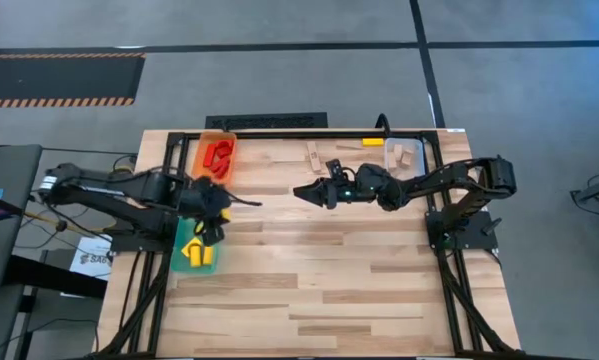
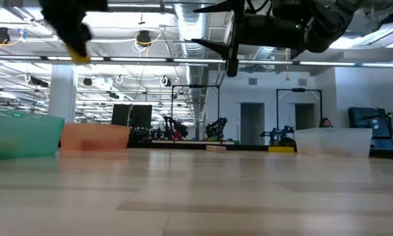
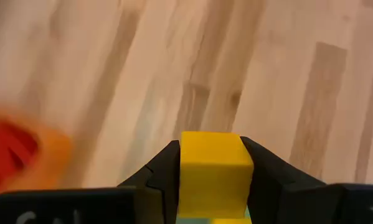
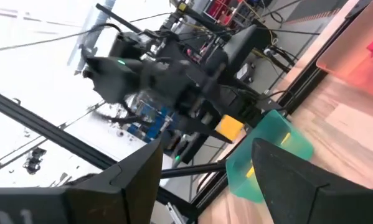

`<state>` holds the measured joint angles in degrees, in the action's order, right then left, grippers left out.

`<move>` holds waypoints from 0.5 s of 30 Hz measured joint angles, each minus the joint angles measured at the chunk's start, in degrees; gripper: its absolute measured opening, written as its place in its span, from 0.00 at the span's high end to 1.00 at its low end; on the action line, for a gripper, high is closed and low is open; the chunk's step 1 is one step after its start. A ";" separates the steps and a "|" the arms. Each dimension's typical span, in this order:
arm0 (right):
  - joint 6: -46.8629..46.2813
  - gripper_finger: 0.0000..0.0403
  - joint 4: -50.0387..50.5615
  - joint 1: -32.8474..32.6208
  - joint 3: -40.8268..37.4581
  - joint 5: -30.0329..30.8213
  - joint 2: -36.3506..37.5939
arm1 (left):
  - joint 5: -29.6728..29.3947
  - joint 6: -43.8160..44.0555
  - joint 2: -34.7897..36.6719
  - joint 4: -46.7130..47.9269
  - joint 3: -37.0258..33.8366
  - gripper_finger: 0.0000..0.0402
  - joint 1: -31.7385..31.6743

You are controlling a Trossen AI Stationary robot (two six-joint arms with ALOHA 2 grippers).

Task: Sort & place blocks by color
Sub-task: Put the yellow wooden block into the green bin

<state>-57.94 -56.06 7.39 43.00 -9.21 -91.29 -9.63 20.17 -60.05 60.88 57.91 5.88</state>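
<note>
My left gripper (image 1: 209,222) is shut on a yellow block (image 3: 214,171), raised over the far end of the teal bin (image 1: 193,252), which holds yellow blocks. The orange bin (image 1: 217,156) at the far left holds red blocks. The clear bin (image 1: 404,153) at the far right holds pale wood blocks. One wood block (image 1: 319,158) and a yellow block (image 1: 373,141) lie on the table near the far edge. My right gripper (image 1: 307,191) is open and empty, raised above the middle of the table and pointing toward the left. My left gripper pinches the yellow block's two opposite side faces (image 3: 185,168) between its two fingers (image 3: 164,177). The block fills the gap between the fingers and stands out past their tips. It is lifted clear, high above the table in the low view (image 2: 82,58).
The black frame rails (image 1: 309,134) run along the table's far and side edges. Bare wood (image 1: 329,280) fills the middle and near half of the table. The right wrist view shows the left arm with the yellow block (image 4: 228,127) over the teal bin (image 4: 270,155).
</note>
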 joint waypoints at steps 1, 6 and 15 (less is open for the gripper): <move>0.27 0.34 0.12 -0.02 0.00 -0.02 0.00 | -0.28 3.85 1.08 -0.66 -2.29 0.74 0.44; 1.32 0.34 0.38 0.15 0.00 -0.92 0.00 | 1.60 16.01 3.61 -1.05 -12.68 0.74 2.41; 0.70 0.34 0.33 0.09 0.00 -5.33 0.00 | 4.61 15.65 3.60 -0.37 -19.78 0.74 3.46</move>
<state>-57.25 -55.74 7.49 43.00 -14.55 -91.29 -5.02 35.82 -56.45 60.51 38.13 9.35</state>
